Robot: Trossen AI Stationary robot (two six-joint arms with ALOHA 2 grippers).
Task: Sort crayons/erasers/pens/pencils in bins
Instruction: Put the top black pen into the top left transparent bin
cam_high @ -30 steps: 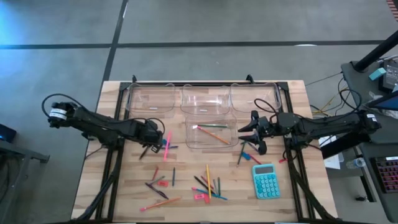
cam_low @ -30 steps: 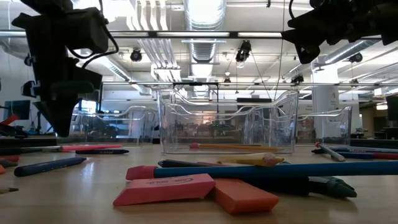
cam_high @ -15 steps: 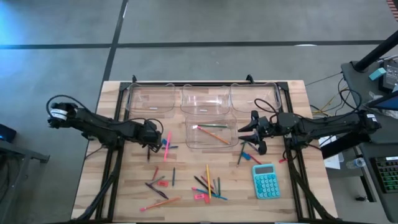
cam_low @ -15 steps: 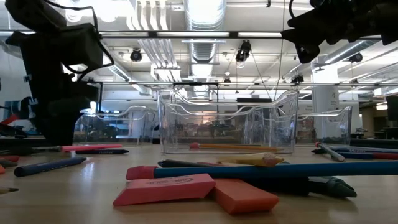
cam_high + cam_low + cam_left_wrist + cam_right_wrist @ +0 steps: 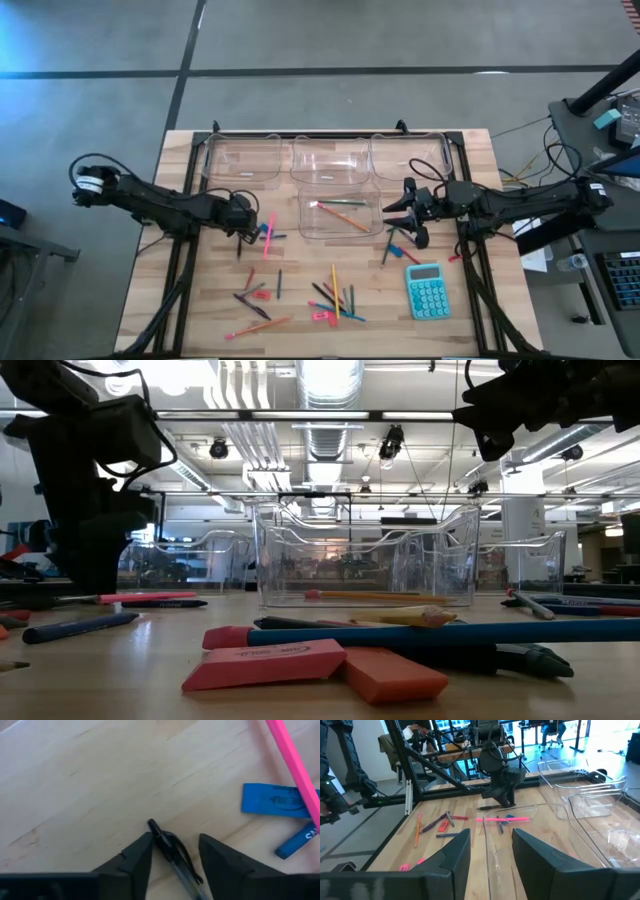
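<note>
My left gripper [image 5: 174,851] points down at the table left of the front bin [image 5: 340,212], open, one finger on each side of a black pen [image 5: 170,851] that lies flat on the wood. A pink pencil [image 5: 292,762], a blue eraser [image 5: 272,800] and a blue crayon [image 5: 296,841] lie just beyond it. The front bin holds orange and green pencils [image 5: 343,214]. Three more bins [image 5: 332,158] stand in a row at the far edge. My right gripper [image 5: 490,852] hangs level and open above the table, right of the front bin. My left gripper has its fingers on either side of the pen's clip end [image 5: 159,834]. One finger [image 5: 139,854] stands right beside the barrel, the other [image 5: 215,855] apart from it. Whether any finger touches the pen, I cannot tell. The pen lies on the table.
Loose pencils, pens, crayons and erasers lie scattered near the front edge [image 5: 335,298] and at the front left [image 5: 255,295]. A teal calculator [image 5: 427,291] lies at the front right. In the low view, pink and red erasers [image 5: 265,665] lie closest to the camera.
My left gripper has gone down to the table beside the pink pencil, and its fingers have spread from a narrow tip to a wide stance over the black pen. The pen stays on the table.
</note>
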